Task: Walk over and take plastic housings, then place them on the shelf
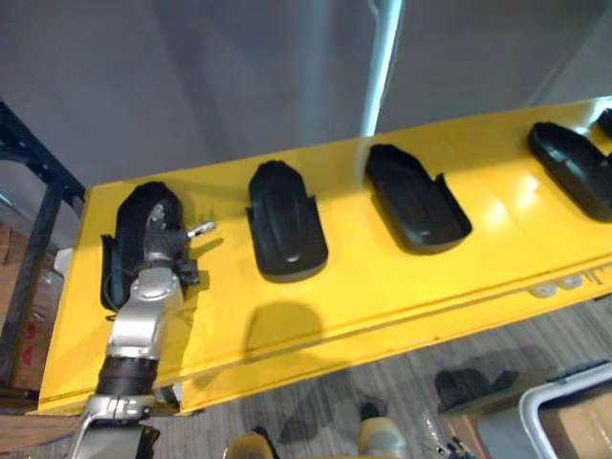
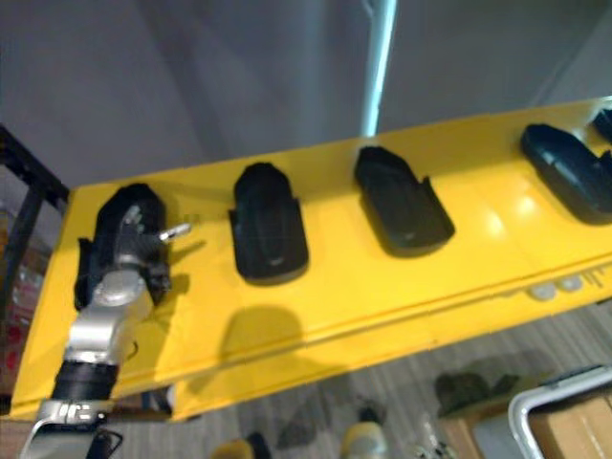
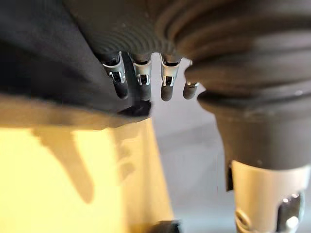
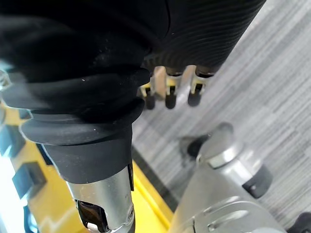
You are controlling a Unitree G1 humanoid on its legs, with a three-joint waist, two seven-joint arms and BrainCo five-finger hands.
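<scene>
Several black plastic housings lie in a row on a yellow shelf [image 1: 382, 287]. My left hand [image 1: 158, 251] moves above the leftmost housing [image 1: 134, 206], fingers open and thumb sticking out to the right, apart from it. In the left wrist view the fingertips [image 3: 141, 87] point toward the grey wall, touching nothing. Further right lie a second housing [image 1: 285, 229], a third housing [image 1: 416, 201] and a fourth housing [image 1: 574, 167]. My right hand [image 4: 167, 92] hangs over the grey floor with relaxed fingers, holding nothing.
A dark metal rack [image 1: 38, 210] stands left of the shelf, with cardboard boxes below it. A white-rimmed bin [image 1: 574, 402] holding a carton sits on the floor at lower right. A grey wall rises behind the shelf.
</scene>
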